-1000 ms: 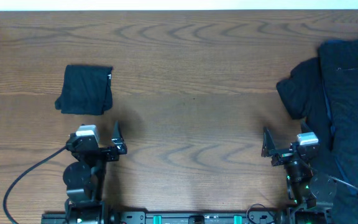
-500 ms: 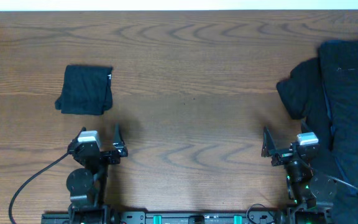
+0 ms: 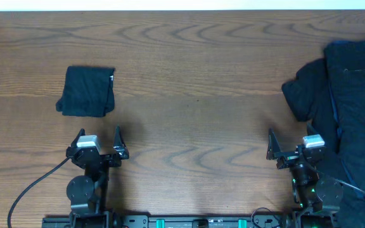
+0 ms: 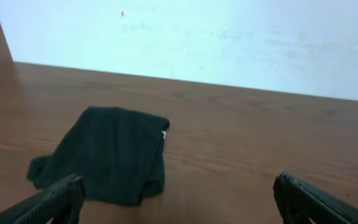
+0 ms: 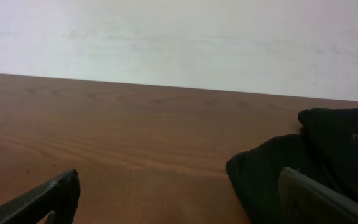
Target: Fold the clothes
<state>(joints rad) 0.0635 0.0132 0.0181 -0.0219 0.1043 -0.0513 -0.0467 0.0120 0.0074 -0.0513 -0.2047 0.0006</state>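
While both arms are sitting at the near edge of the wooden table [image 3: 195, 95], the left gripper [image 3: 99, 135] is holding its jaws spread wide with nothing between them, and the right gripper [image 3: 294, 144] is standing just as wide and equally empty. A little beyond the left gripper, and apart from it, a small folded garment [image 3: 86, 92] is lying flat as a dark rectangle, its tiny white tag [image 3: 112, 78] showing at the far right corner. Beside and beyond the right gripper, loose dark clothes [image 3: 347, 107] are sprawling in a rumpled heap, running out of view on the right.
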